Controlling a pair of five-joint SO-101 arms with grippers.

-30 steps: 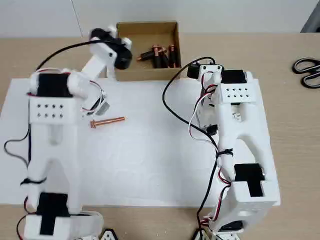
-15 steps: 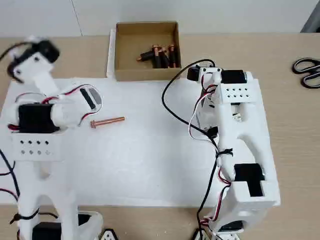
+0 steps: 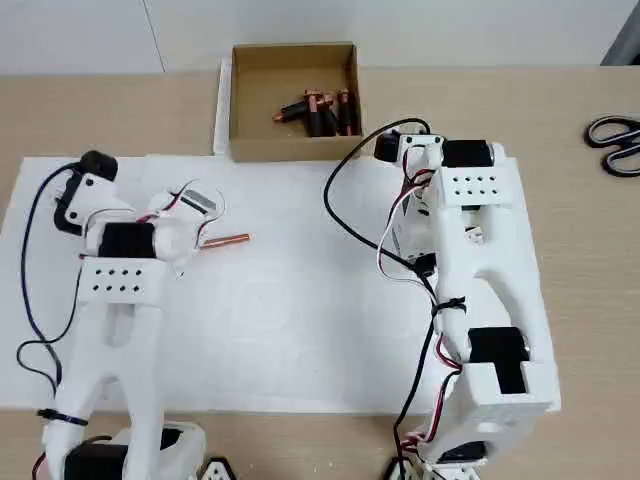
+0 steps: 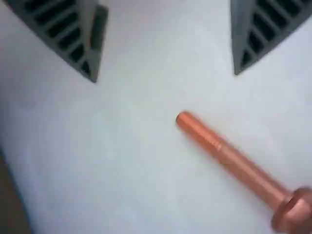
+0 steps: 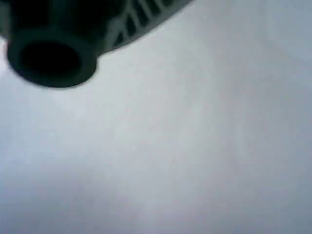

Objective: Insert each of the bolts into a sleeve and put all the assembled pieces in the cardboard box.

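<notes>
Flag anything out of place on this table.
One bare bolt lies alone on the white mat, under the open left tool, while the assembled pieces sit in the cardboard box. Scissors lie at the right edge of the table, apart from the job.

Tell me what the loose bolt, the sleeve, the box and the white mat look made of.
The bolt: metal, likely copper-plated; smooth orange-pink sheen.
The sleeve: dull black, plastic or rubber, unclear which.
The cardboard box: plain brown board, matte.
The mat: white, faintly mottled, perhaps foam or paper.
</notes>
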